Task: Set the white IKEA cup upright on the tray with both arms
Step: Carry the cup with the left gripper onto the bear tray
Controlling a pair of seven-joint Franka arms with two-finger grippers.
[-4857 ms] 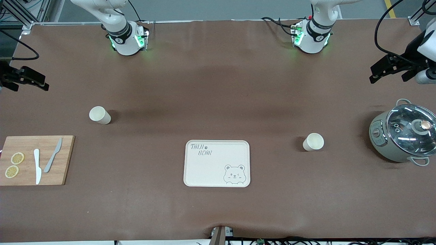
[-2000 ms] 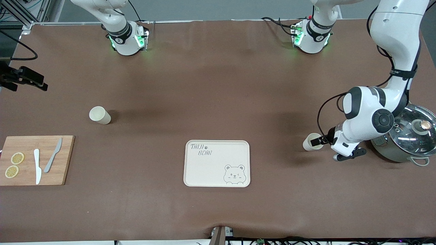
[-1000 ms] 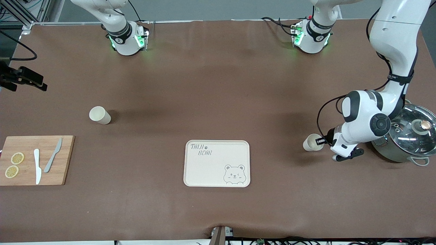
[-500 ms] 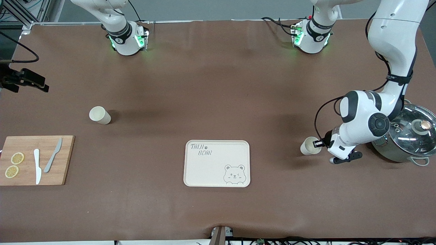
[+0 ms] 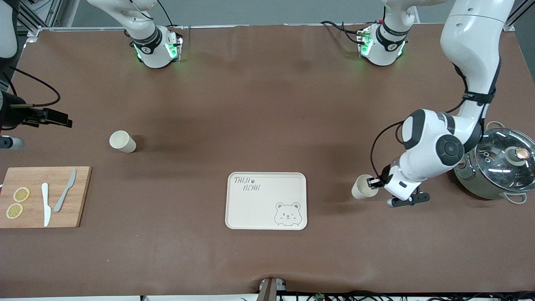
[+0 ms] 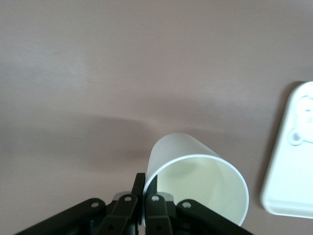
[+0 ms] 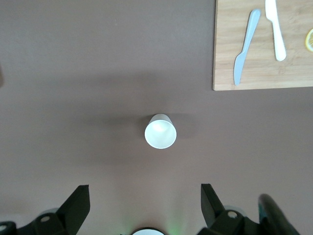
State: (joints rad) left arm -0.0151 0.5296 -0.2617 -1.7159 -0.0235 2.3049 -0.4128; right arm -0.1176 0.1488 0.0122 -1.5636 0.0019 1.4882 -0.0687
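Observation:
A white cup (image 5: 362, 189) is pinched at its rim by my left gripper (image 5: 373, 183), between the pot and the cream bear tray (image 5: 250, 209). In the left wrist view one finger is inside and one outside the cup (image 6: 195, 178); my left gripper (image 6: 145, 192) is shut on its wall, and the tray's edge (image 6: 293, 161) shows beside it. A second white cup (image 5: 122, 141) stands upright toward the right arm's end. My right gripper (image 5: 60, 119) hovers beside it, open and empty. In the right wrist view that cup (image 7: 160, 131) shows between the spread right gripper's (image 7: 144, 203) fingers, farther off.
A wooden cutting board (image 5: 79, 196) with two knives and lemon slices lies at the right arm's end; it also shows in the right wrist view (image 7: 264, 73). A grey pot with a glass lid (image 5: 495, 165) stands at the left arm's end, close to the left arm's elbow.
My left gripper closed on the cup's rim and has carried it toward the tray. My right arm has moved in toward the second cup.

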